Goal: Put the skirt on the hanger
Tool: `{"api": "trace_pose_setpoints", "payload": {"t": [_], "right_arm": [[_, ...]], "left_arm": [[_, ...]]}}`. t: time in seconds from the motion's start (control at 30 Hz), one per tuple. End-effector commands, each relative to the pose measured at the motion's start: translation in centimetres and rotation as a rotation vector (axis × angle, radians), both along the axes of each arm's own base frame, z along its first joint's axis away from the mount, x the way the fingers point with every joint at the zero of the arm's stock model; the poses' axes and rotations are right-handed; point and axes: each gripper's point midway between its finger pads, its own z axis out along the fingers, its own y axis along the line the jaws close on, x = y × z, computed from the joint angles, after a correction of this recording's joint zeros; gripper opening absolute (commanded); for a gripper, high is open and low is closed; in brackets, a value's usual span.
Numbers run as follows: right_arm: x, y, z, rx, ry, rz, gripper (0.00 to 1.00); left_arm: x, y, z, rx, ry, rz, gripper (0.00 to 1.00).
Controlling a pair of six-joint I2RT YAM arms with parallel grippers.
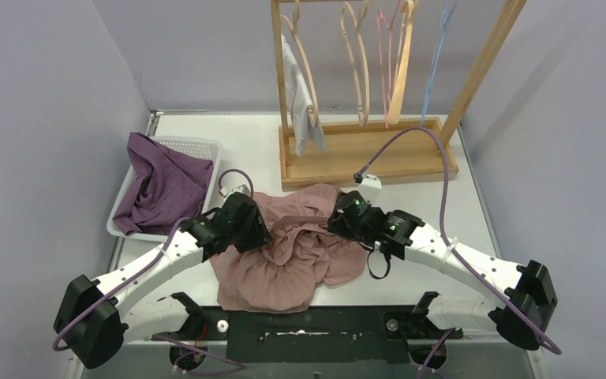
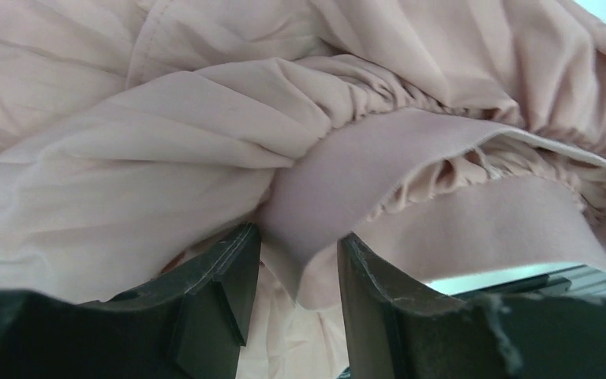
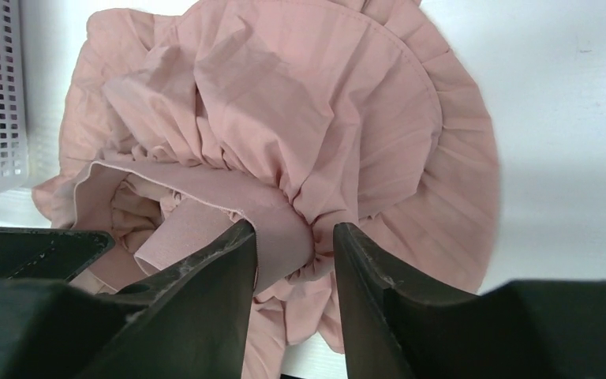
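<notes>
- Basket [image 1: 196, 144], left of frame, held a purple garment [image 1: 162, 185].
- Hanger rack [image 1: 363, 154] stood upper centre, behind the skirt [image 1: 284, 264].
- Left gripper [image 2: 298, 260] and right gripper [image 3: 293, 237] were each closing on its waistband [image 3: 229, 197].

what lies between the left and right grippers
The waistband of the skirt, not yet pinched by the left gripper and right gripper; the top external view shows it.

The skirt [image 3: 347, 103] is matt pink cloth, finely gathered; its waistband [image 2: 363, 158] looks smoother. The rack [image 1: 379, 158] is pale bare wood, the basket [image 1: 193, 144] white perforated plastic.
</notes>
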Motion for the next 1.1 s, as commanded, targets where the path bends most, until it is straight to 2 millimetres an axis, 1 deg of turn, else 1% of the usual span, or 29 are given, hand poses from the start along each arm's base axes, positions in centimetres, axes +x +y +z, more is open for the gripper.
{"api": "trace_pose_setpoints", "payload": {"t": [0.0,0.03,0.1,0.13,0.2,0.23,0.27,0.3,0.33,0.37,0.4,0.43,0.47,0.53,0.6,0.67,0.73,0.77,0.83,0.93,0.97,1.0,1.03,1.07], "right_arm": [[1.2,0.1,2.0,0.006,-0.046,-0.052,0.4],[1.1,0.0,1.8,-0.006,-0.035,-0.055,0.4],[1.0,-0.1,1.4,-0.033,-0.018,-0.046,0.43],[0.9,-0.2,1.1,-0.047,-0.004,-0.046,0.45],[0.7,-0.3,0.5,-0.073,0.022,-0.043,0.44],[0.6,-0.3,0.4,-0.08,0.031,-0.04,0.4],[0.5,-0.4,0.3,-0.088,0.04,-0.039,0.34],[0.4,-0.5,0.3,-0.094,0.043,-0.041,0.27],[0.4,-0.7,0.6,-0.102,0.041,-0.048,0.19],[0.4,-1.1,0.9,-0.108,0.038,-0.056,0.12],[0.3,-1.5,1.3,-0.115,0.033,-0.068,0.06],[0.2,-2.1,1.9,-0.124,0.03,-0.083,0.02],[0.0,-2.7,2.6,-0.13,0.023,-0.097,0.0],[-0.4,-4.0,4.4,-0.133,-0.002,-0.124,0.0],[-0.8,-5.5,6.7,-0.122,-0.046,-0.145,0.0],[-1.1,-6.9,9.3,-0.101,-0.11,-0.149,0.0],[-1.4,-8.4,12.4,-0.077,-0.188,-0.152,0.0],[-1.4,-8.7,14.0,-0.072,-0.232,-0.127,0.0],[-1.7,-8.8,17.7,-0.045,-0.321,-0.049,0.0],[-1.9,-9.6,22.0,-0.048,-0.395,-0.022,0.0],[-2.0,-9.8,24.1,-0.029,-0.424,-0.023,0.0],[-2.1,-9.9,25.3,-0.02,-0.436,-0.016,0.0],[-2.3,-9.9,26.2,-0.011,-0.441,-0.008,0.0],[-2.5,-10.0,26.6,-0.012,-0.431,-0.007,0.0]], "left_arm": [[1.0,1.0,-1.0,0.065,0.003,0.041,0.38],[1.1,1.2,-1.1,0.081,0.008,0.043,0.37],[1.4,1.3,-1.3,0.099,0.007,0.038,0.37],[1.5,1.5,-1.5,0.117,0.01,0.04,0.34],[1.7,1.7,-1.6,0.134,0.011,0.032,0.26],[1.8,1.7,-1.5,0.14,0.008,0.026,0.22],[1.9,1.7,-1.3,0.146,0.004,0.019,0.15],[2.2,2.0,-0.8,0.159,-0.004,0.021,0.07],[2.4,2.1,0.0,0.167,-0.018,0.02,0.01],[2.5,2.4,0.9,0.174,-0.028,0.019,0.0],[2.9,2.2,2.5,0.156,-0.055,0.018,0.0],[3.1,2.1,3.8,0.135,-0.072,0.009,0.0],[3.2,2.1,5.3,0.114,-0.094,0.005,0.0],[3.4,2.2,8.7,0.067,-0.142,-0.003,0.0],[3.5,2.3,12.2,0.024,-0.195,-0.014,0.0],[3.5,2.4,15.9,-0.018,-0.254,-0.027,0.0],[3.3,2.2,19.3,-0.059,-0.307,-0.048,0.0],[3.1,2.0,21.0,-0.084,-0.331,-0.061,0.0],[2.8,1.4,23.9,-0.136,-0.37,-0.084,0.0],[2.2,0.6,27.7,-0.211,-0.414,-0.125,0.0],[2.1,0.6,28.7,-0.221,-0.427,-0.125,0.0],[1.9,0.6,29.6,-0.23,-0.438,-0.129,0.0],[1.9,0.6,30.1,-0.23,-0.438,-0.131,0.0],[1.8,0.6,30.2,-0.225,-0.426,-0.133,0.0]]}}
